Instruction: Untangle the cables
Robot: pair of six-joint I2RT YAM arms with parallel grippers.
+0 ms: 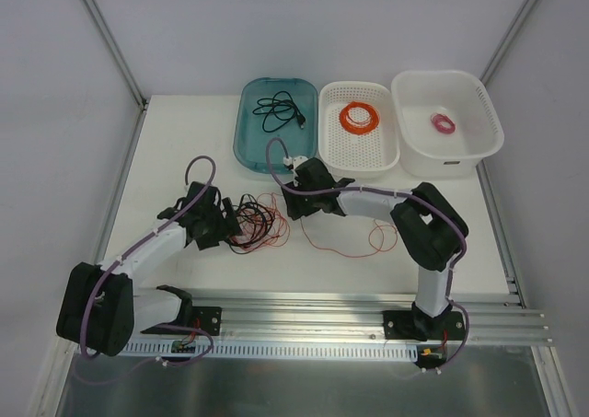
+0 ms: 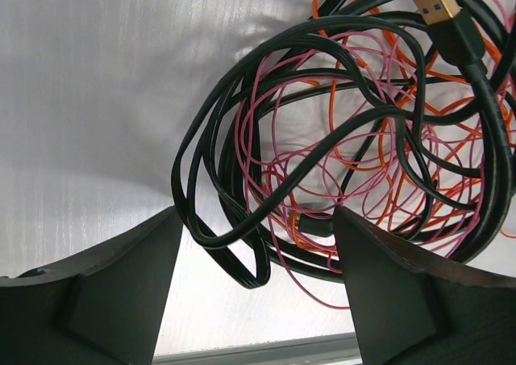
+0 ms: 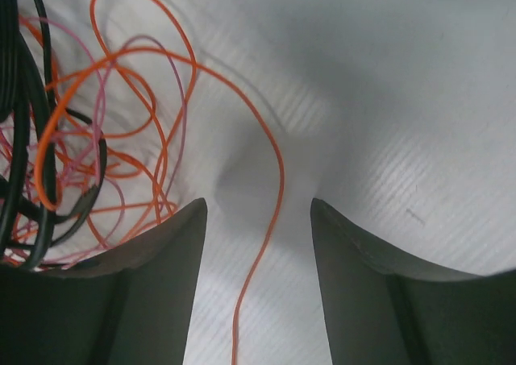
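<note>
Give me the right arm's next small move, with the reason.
Probably close the right gripper on the thin orange wire: its jaws stand open, and that single strand runs between them, away from the tangled clump of black, pink and orange cables.

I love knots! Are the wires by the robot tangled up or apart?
Tangled. The black cord, pink wire and orange wire loop through one another.

Glossy black cord (image 2: pixel 463 47); matt, ribbed white table (image 2: pixel 97 99)
</note>
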